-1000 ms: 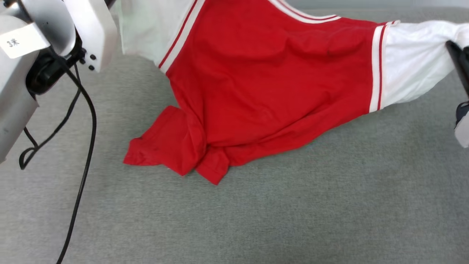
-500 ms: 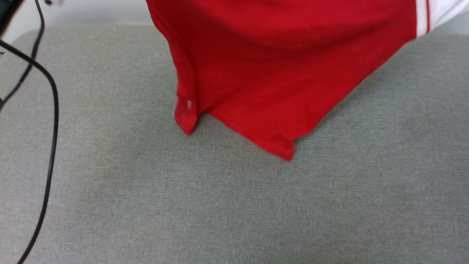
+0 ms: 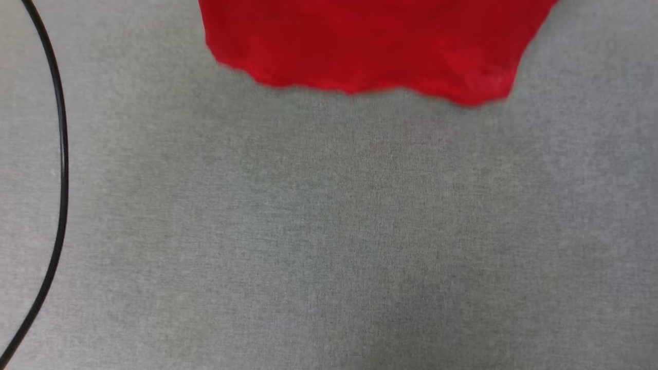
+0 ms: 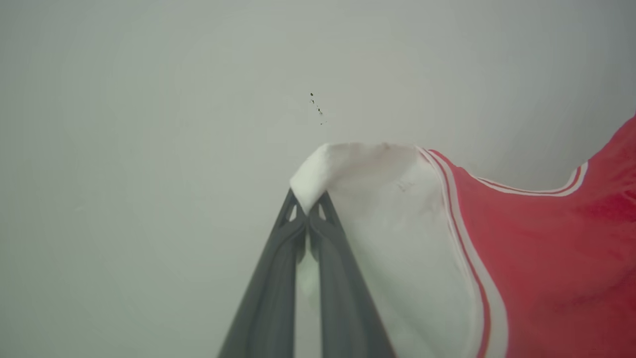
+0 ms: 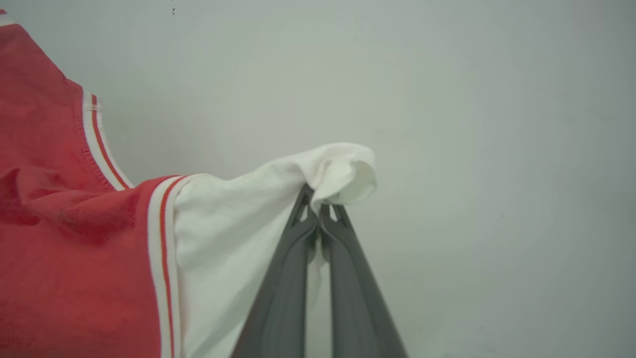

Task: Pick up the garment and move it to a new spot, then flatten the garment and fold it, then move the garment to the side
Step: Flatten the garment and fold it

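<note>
left gripper (image 4: 308,219) clamped on one white sleeve tip, right gripper (image 5: 318,208) clamped on the other, so garment (image 3: 360,46) hangs spread between them, hem looks lifted off grey cloth surface (image 3: 329,231); likely held wide to lay down flat at the new spot

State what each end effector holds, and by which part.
The garment: left end effector shut on one white sleeve's edge, right end effector on the other's.
</note>
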Robot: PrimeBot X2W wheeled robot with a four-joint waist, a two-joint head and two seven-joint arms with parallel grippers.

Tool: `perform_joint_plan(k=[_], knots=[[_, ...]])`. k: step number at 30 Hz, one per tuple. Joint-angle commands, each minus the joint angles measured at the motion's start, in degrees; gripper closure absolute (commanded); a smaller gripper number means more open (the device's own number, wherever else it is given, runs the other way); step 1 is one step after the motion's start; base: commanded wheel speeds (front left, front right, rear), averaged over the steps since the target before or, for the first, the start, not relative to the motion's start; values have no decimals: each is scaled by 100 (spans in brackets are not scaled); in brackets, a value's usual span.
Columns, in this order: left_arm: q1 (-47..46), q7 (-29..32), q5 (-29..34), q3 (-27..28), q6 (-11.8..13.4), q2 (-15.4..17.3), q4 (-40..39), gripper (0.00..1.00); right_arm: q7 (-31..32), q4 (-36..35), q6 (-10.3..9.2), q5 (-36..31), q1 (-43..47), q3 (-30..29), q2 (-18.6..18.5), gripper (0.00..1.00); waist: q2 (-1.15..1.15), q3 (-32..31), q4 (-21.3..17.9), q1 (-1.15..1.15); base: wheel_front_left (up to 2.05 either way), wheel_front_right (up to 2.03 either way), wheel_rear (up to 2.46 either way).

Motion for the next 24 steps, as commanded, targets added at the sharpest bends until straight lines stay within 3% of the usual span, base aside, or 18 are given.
perform_joint_plan(k=[1,11,24], knots=[[-215,-60,112,-30,-13,-39,165,100,-80,192,-9,-66,-357,58,59,100,0,262,-34,0,0,0,0],[-1024,-577,274,-54,-213,-540,1279,100,-654,1504,-9,-314,-1892,481,265,100,0,772,-56,0,0,0,0],[-403,-1188,-20,-152,-400,-837,2099,100,-1407,2435,-9,65,-1618,1142,456,100,0,850,-79,0,0,0,0]])
